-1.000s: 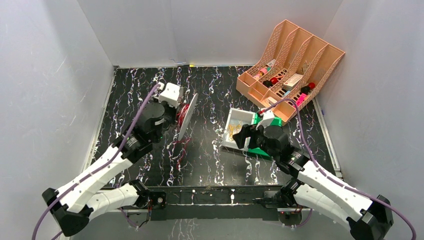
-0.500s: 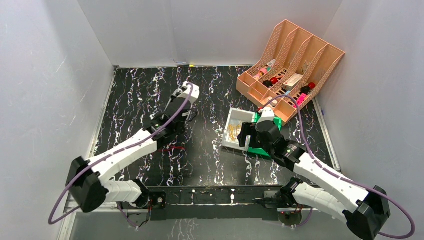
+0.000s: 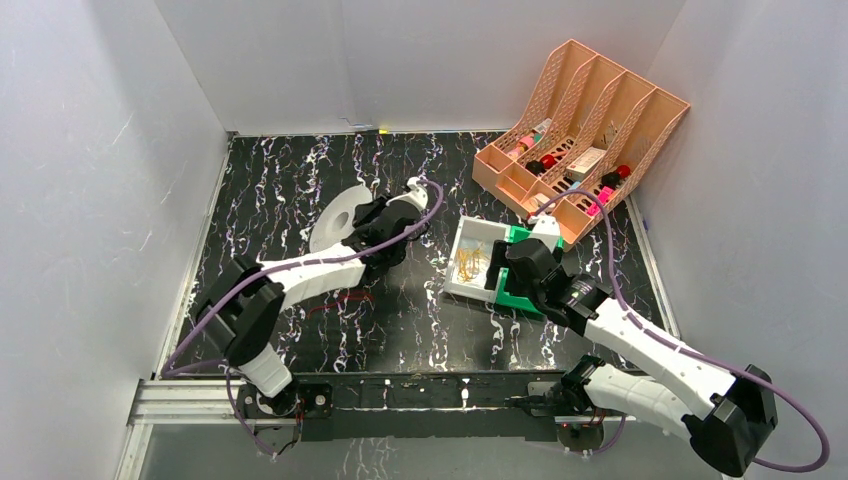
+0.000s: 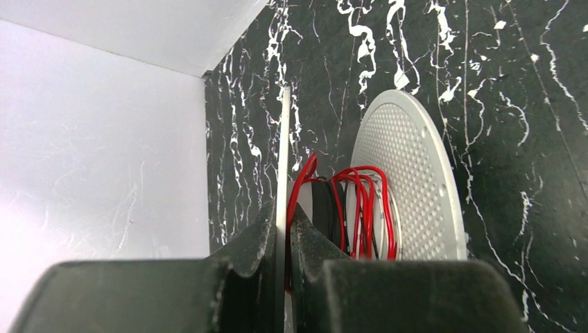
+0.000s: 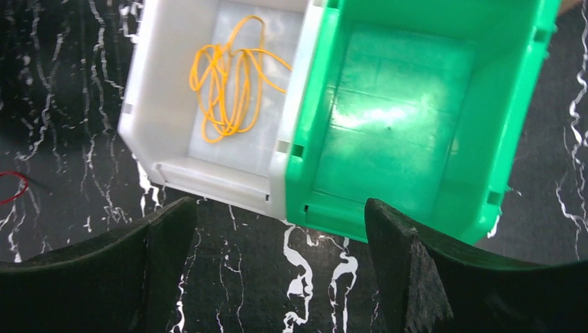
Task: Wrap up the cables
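A white cable spool (image 3: 335, 222) with red cable wound on it is held tilted above the table. My left gripper (image 3: 378, 226) is shut on one thin flange of it. In the left wrist view the fingers (image 4: 267, 243) pinch that flange (image 4: 283, 152); the red cable (image 4: 360, 208) lies between it and the perforated flange (image 4: 416, 187). A loose red cable end (image 3: 338, 298) trails on the table. My right gripper (image 3: 497, 268) is open and empty above the front of a white bin (image 5: 149, 104) holding a yellow cable (image 5: 229, 83) and a green bin (image 5: 388, 104).
A peach desk organizer (image 3: 585, 130) with small items stands at the back right. The white bin (image 3: 455, 270) and green bin (image 3: 520, 295) sit side by side right of centre. White walls enclose the black marbled table (image 3: 270, 180).
My left arm has lowered and turned the spool, which now shows its flat face to the top camera. My right gripper has shifted slightly toward the bins.
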